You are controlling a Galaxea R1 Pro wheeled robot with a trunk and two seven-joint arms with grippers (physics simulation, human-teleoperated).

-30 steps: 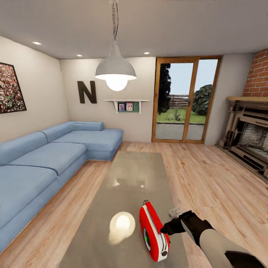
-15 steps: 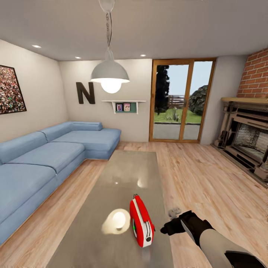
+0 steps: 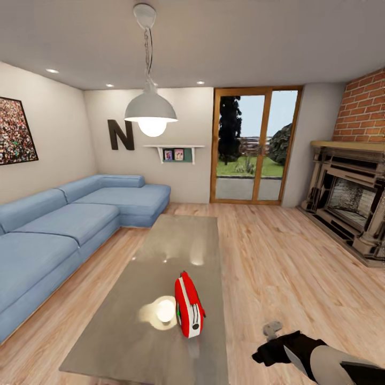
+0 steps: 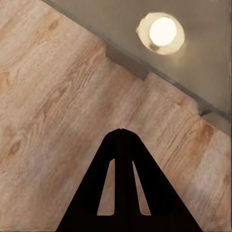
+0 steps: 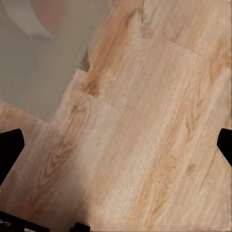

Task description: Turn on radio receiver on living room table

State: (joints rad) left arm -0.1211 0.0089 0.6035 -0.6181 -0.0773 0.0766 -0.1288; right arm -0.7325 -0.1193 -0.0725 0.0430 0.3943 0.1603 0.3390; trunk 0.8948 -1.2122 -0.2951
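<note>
Radio receiver stands on its narrow edge at the lower centre of the head view, on the near end of the glossy grey tabletop, just beside the lamp's reflection; nothing touches it. The right hand hangs over the floor at lower right, well apart from it, fingers spread wide. The left hand, fingers pressed together, points at floorboards; no containers appear.

To your left runs a blue L-shaped sofa beneath a framed picture. Ahead you see a white pendant lamp, a dark letter N, a small wall shelf, glass doors, and a brick fireplace on your right.
</note>
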